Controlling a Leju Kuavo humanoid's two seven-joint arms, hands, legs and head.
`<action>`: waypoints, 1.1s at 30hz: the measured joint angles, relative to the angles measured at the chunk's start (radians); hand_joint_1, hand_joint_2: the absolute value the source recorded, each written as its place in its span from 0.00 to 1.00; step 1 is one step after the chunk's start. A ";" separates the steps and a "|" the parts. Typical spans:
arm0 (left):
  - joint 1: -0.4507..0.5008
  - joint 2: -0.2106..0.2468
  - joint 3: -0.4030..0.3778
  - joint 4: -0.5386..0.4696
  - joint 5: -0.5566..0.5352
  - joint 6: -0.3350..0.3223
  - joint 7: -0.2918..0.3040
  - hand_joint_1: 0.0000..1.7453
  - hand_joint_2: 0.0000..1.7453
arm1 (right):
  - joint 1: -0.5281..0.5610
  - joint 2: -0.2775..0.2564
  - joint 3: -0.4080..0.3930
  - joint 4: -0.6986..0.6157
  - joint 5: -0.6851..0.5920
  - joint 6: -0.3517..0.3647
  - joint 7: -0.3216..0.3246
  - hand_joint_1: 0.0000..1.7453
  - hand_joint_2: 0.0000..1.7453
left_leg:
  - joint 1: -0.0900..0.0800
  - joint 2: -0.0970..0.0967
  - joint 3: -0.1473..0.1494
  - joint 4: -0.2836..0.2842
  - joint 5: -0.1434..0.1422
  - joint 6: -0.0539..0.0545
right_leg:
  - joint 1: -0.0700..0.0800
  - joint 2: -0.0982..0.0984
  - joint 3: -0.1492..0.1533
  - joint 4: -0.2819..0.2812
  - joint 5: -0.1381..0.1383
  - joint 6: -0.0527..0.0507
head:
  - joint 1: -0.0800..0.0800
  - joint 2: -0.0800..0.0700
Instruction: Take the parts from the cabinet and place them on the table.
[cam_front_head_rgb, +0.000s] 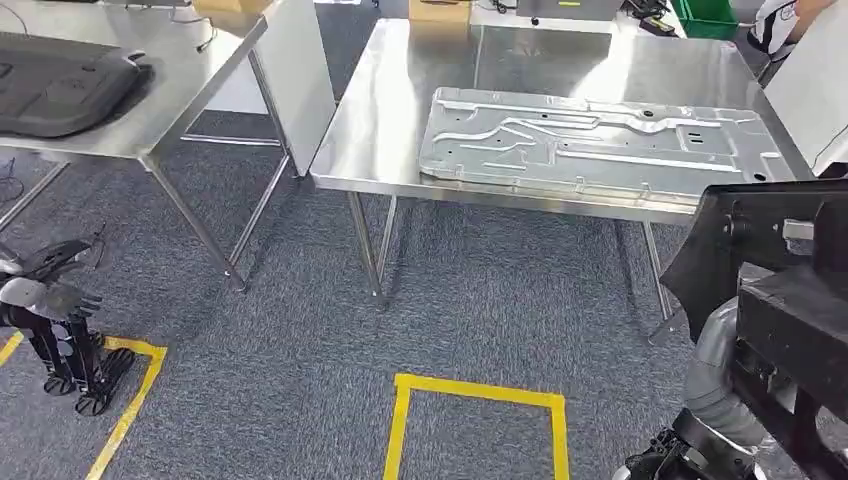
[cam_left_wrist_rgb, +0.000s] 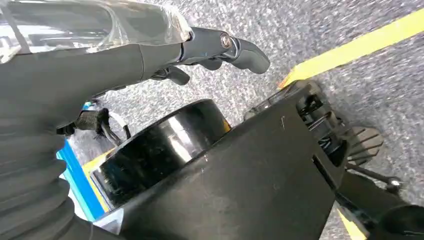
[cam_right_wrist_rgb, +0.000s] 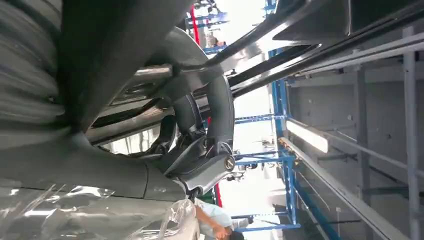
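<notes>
In the head view a large black moulded part (cam_front_head_rgb: 745, 235) hangs at the right edge, in front of the steel table (cam_front_head_rgb: 400, 110). The right wrist view shows my right hand (cam_right_wrist_rgb: 200, 145) with its fingers curled around an edge of this black part (cam_right_wrist_rgb: 310, 30), gripping it. A stamped silver metal panel (cam_front_head_rgb: 590, 140) lies flat on the steel table. My left hand (cam_front_head_rgb: 45, 290) hangs low at the left beside my body, holding nothing. Its fingers (cam_left_wrist_rgb: 225, 47) are stretched out over the carpet.
A second steel table (cam_front_head_rgb: 150, 100) at the left carries a black part (cam_front_head_rgb: 60, 85). A yellow tape square (cam_front_head_rgb: 475, 420) marks the grey carpet before the table. A green crate (cam_front_head_rgb: 705, 15) and a person (cam_front_head_rgb: 790, 20) are beyond the far right corner.
</notes>
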 joint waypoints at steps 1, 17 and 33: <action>-0.002 0.000 0.000 0.000 0.000 0.001 0.000 0.00 1.00 | -0.001 0.001 0.000 0.000 0.000 0.000 0.000 1.00 1.00 | -0.007 0.000 0.001 0.006 -0.012 -0.007 | 0.003 0.004 0.004 -0.011 -0.010 -0.010 | -0.001 0.000; -0.004 0.004 -0.002 0.001 0.002 0.000 -0.017 0.00 1.00 | 0.000 0.004 -0.002 0.001 0.000 0.000 -0.011 1.00 1.00 | -0.028 -0.001 -0.115 0.036 0.087 0.029 | -0.001 0.020 0.118 -0.036 -0.099 -0.032 | -0.005 0.000; 0.001 0.004 -0.005 0.002 -0.001 -0.005 -0.029 0.00 1.00 | 0.008 0.008 -0.002 0.000 -0.010 0.000 -0.029 1.00 1.00 | -0.008 -0.005 0.075 -0.049 -0.025 -0.007 | -0.002 -0.008 -0.015 -0.036 0.032 -0.007 | 0.003 0.000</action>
